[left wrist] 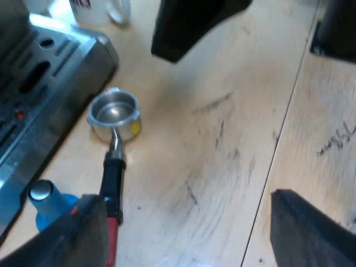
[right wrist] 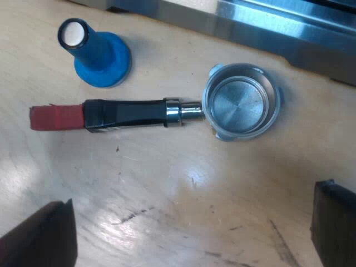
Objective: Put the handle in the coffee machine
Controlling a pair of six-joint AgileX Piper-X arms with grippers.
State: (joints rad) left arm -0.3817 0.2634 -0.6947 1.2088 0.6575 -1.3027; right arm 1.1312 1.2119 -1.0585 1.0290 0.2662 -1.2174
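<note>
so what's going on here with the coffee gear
Nothing is held yet. The portafilter lies loose on the wooden table beside the espresso machine, its basket empty, with the blue tamper standing by its red-ended handle. The left gripper and right gripper are both open above the table, touching nothing.

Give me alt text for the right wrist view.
A metal holder with a red-ended handle lies loose on the wooden table, its empty basket facing up, near the espresso machine. A blue tamper stands beside the handle; the open right pincer hovers above, empty.
</note>
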